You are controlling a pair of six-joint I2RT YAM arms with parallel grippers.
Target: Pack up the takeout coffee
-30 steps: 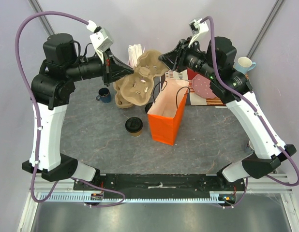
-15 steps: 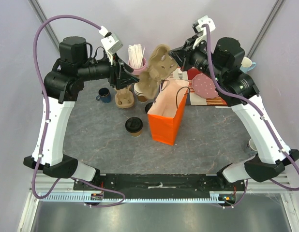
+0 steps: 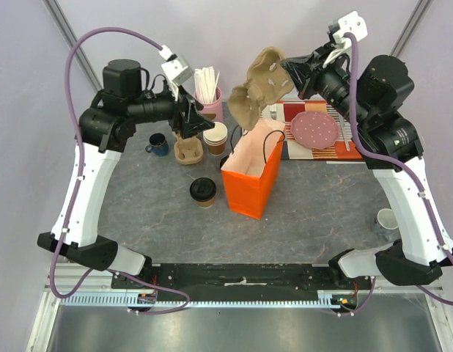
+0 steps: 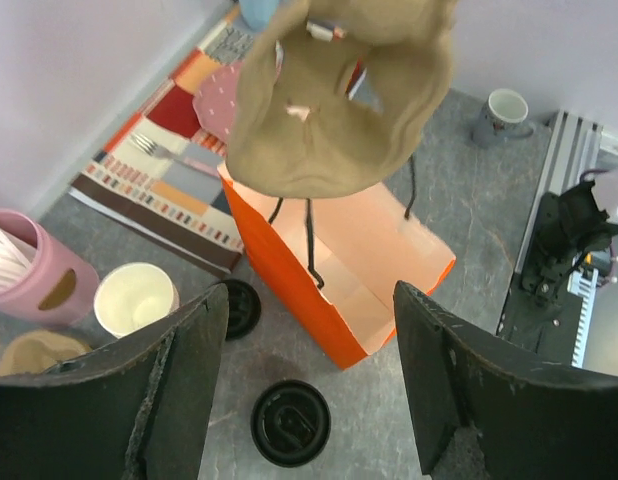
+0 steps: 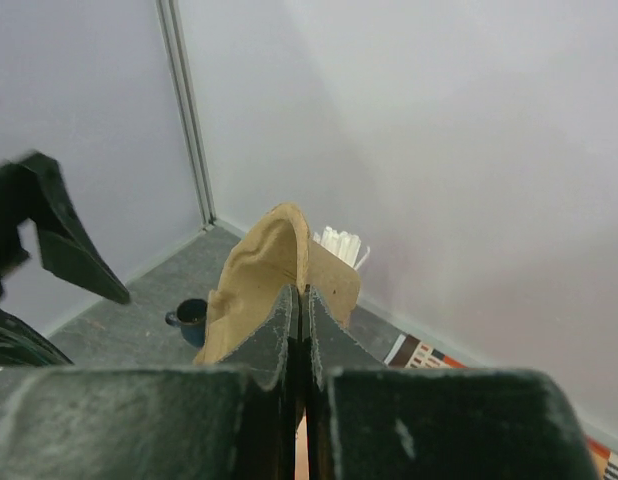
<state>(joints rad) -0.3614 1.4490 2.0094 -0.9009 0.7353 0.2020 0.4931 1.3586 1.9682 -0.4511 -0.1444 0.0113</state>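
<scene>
The takeout coffee (image 3: pixel 203 191), a brown cup with a black lid, stands on the grey table left of the orange paper bag (image 3: pixel 252 176). In the left wrist view the coffee (image 4: pixel 289 422) lies below and between my spread fingers. My left gripper (image 3: pixel 191 121) (image 4: pixel 309 300) is open and empty, hovering left of the bag (image 4: pixel 339 270). My right gripper (image 3: pixel 285 73) (image 5: pixel 302 295) is shut on the edge of a brown pulp cup carrier (image 3: pixel 259 88) (image 5: pixel 274 280), which hangs tilted above the bag's open mouth.
A second pulp carrier (image 3: pixel 188 150), a lidless cup (image 3: pixel 215 137), a loose black lid (image 4: pixel 234 308), a blue mug (image 3: pixel 157 144) and a pink holder of sticks (image 3: pixel 208 92) crowd the back left. A pink plate (image 3: pixel 314 128) lies on a patterned mat. A white mug (image 3: pixel 388 218) stands far right.
My left gripper let go of the pulp carrier, opened and moved down. My right gripper closed on the carrier and lifted it up and right, over the bag.
</scene>
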